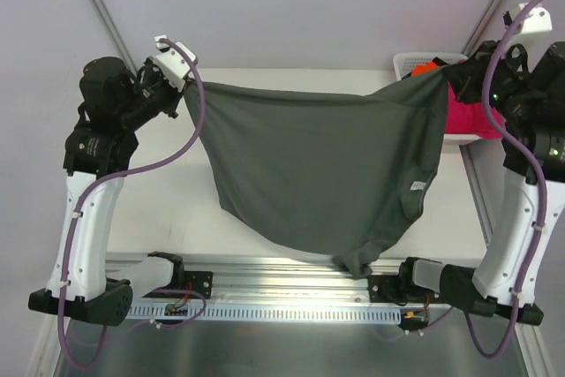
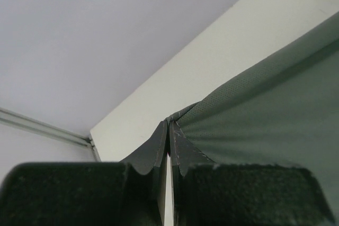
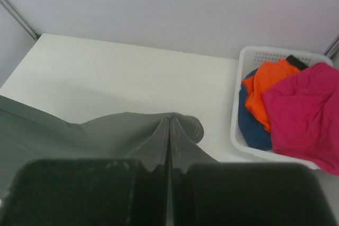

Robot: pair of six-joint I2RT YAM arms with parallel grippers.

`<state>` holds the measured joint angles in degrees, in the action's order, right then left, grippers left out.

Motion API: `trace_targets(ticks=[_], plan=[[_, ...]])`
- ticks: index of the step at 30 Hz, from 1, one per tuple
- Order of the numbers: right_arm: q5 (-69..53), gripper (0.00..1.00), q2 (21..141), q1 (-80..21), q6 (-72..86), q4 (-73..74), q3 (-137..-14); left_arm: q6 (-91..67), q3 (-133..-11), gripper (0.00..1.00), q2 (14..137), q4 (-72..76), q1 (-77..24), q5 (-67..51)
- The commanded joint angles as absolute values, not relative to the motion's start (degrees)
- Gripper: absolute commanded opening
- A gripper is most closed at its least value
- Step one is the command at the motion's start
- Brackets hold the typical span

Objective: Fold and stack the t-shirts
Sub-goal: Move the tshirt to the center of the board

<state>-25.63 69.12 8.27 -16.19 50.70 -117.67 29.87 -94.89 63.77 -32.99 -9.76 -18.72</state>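
The large dark grey-green t-shirt hangs stretched in the air between my two grippers, its lower end drooping to the rail at the near edge. My left gripper is shut on its left corner; the cloth runs from the closed jaws in the left wrist view. My right gripper is shut on its right corner, with cloth bunched at the jaw tips. The magenta-pink t-shirt, orange t-shirt and blue t-shirt lie crumpled in the basket.
The white lattice basket stands at the table's far right; it also shows in the right wrist view. The white table lies under the hanging shirt. A metal rail with the arm bases runs along the near edge.
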Motion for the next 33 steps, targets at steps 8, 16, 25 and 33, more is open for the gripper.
trace_targets(ticks=[8, 16, 25, 33], plan=[[-23.99, 0.01, 70.23, 8.44, -16.87, 46.49, -118.47, 29.26, -89.73, 0.0, 60.21, -27.16, -9.76, -18.99], [-23.47, 0.0, 61.45, 8.52, -18.54, 46.93, -115.58, 30.94, -90.88, 0.0, 54.15, -26.98, -9.84, -18.28], [-21.54, 0.01, 53.7, 8.52, -22.06, 50.09, -113.81, 29.79, -91.23, 0.0, 48.61, -26.98, -9.84, -17.93], [-20.66, 0.0, 54.66, 8.44, -23.2, 51.33, -119.7, 29.18, -92.46, 0.0, 46.58, -27.07, -9.84, -17.41]])
